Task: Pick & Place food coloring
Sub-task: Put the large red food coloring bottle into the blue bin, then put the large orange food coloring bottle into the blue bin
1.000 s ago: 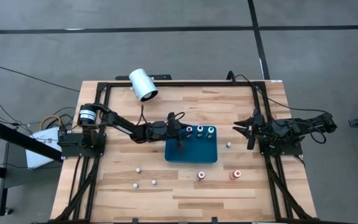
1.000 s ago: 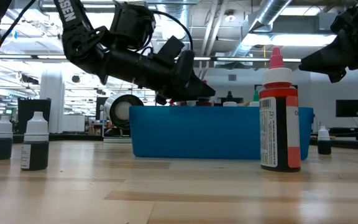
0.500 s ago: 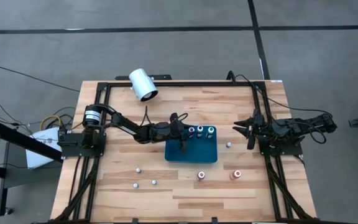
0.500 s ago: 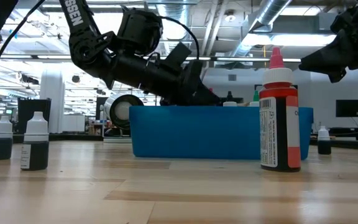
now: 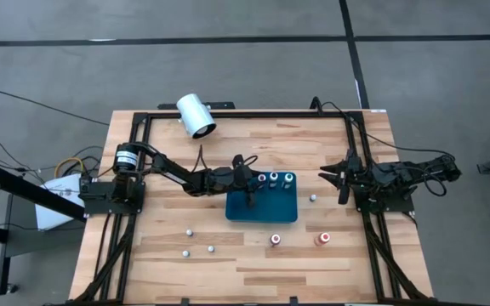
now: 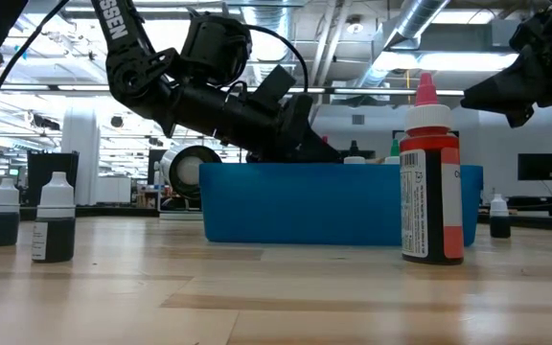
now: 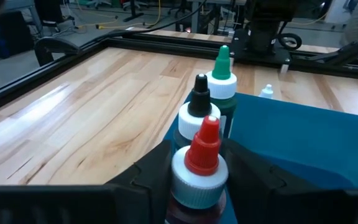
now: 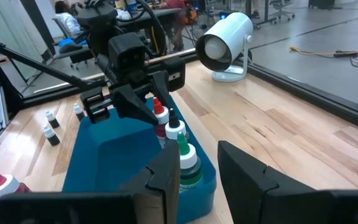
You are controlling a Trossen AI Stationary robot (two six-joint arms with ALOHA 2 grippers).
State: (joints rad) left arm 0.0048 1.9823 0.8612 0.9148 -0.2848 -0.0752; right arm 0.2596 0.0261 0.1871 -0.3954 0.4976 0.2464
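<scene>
Three small food coloring bottles are seen standing on the bare wood toward the left front of the table. The left gripper is reached over the back left corner of the blue bin, its fingers set on either side of a red-capped bottle; contact cannot be confirmed, so it is not clear whether the bottle is grasped or released. A black-tipped bottle and a green-capped bottle are lined up just beside it in the bin. Two red bottles are stood in front of the bin, and a small one to its right. The right gripper is held idle at the table's right side, fingers parted and empty.
</scene>
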